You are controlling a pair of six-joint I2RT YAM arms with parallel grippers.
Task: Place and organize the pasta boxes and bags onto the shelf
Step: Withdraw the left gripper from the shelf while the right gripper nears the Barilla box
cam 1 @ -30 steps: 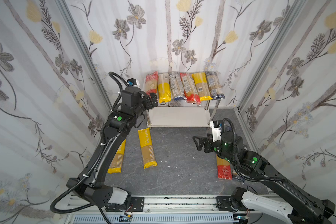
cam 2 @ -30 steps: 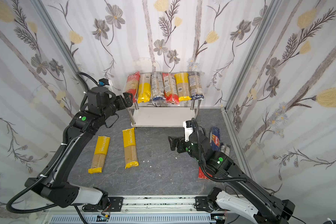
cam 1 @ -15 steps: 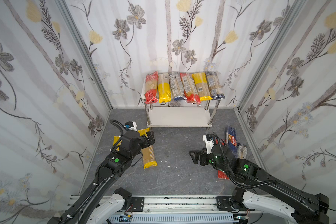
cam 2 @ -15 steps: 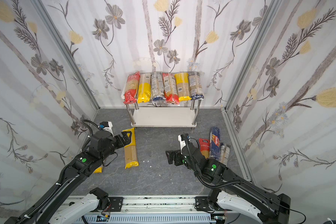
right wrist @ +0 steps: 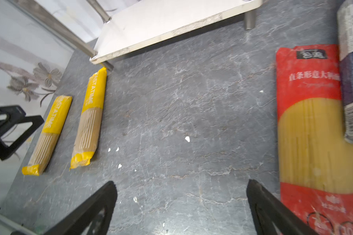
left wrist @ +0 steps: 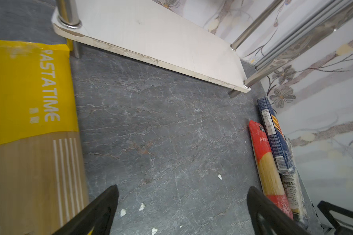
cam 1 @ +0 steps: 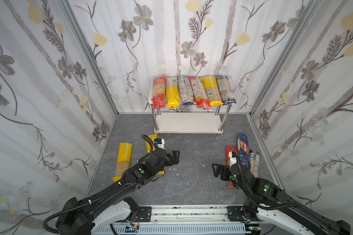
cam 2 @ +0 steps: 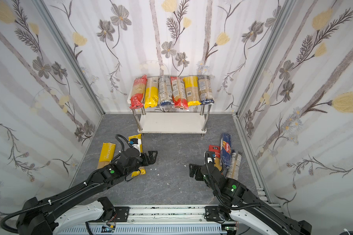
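The shelf [cam 1: 188,123] stands at the back wall. Several pasta bags [cam 1: 192,91] lie side by side on its top board, and its lower board [cam 2: 171,122] is bare. Two yellow bags [cam 1: 124,156] [right wrist: 92,114] lie on the floor at the left. A red bag [cam 1: 230,148], the blue Barilla box [cam 1: 244,148] and a clear bag [cam 1: 254,162] lie at the right. My left gripper [cam 1: 176,157] [left wrist: 182,187] hangs open over bare floor beside the nearer yellow bag [left wrist: 33,101]. My right gripper [cam 1: 214,170] [right wrist: 181,182] is open beside the red bag [right wrist: 314,122].
Flowered cloth walls on metal posts [cam 1: 102,67] close in three sides. The arms' base rail [cam 1: 183,213] runs along the front. Small white crumbs [cam 1: 176,174] dot the grey floor between the grippers.
My left arm came back from the shelf's top left corner down to the floor by the yellow bags. My right arm drew back toward the front, uncovering the red bag and blue box.
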